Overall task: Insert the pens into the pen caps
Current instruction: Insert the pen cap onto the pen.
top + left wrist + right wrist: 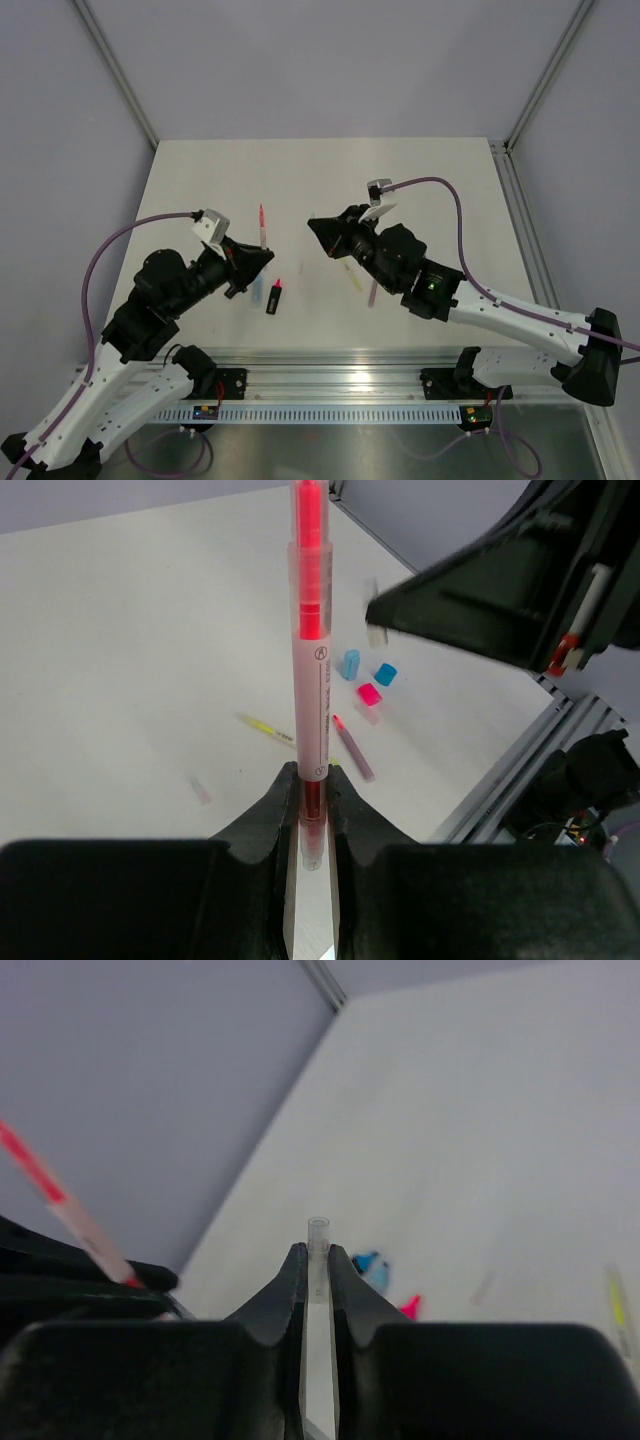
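My left gripper (pixel 262 256) is shut on the lower end of a thin red-pink pen (pixel 262 224), which stands upright above the table; the left wrist view shows the pen (pixel 311 670) clamped between the fingers (pixel 272 805). My right gripper (pixel 316 228) is shut on a tiny clear cap (pixel 318 1232) that sticks out past its fingertips and faces the pen, a short gap away. The cap also shows in the left wrist view (pixel 376 635). Light-blue (pixel 350 664), blue (pixel 385 674) and pink (pixel 369 694) caps lie on the table.
A black marker with a pink tip (pixel 273 297) and a pale-blue one (pixel 258 290) lie under the left gripper. A yellow pen (pixel 352 278) and a purplish pen (pixel 372 293) lie beneath the right arm. The table's metal rail (pixel 330 385) runs along the near edge.
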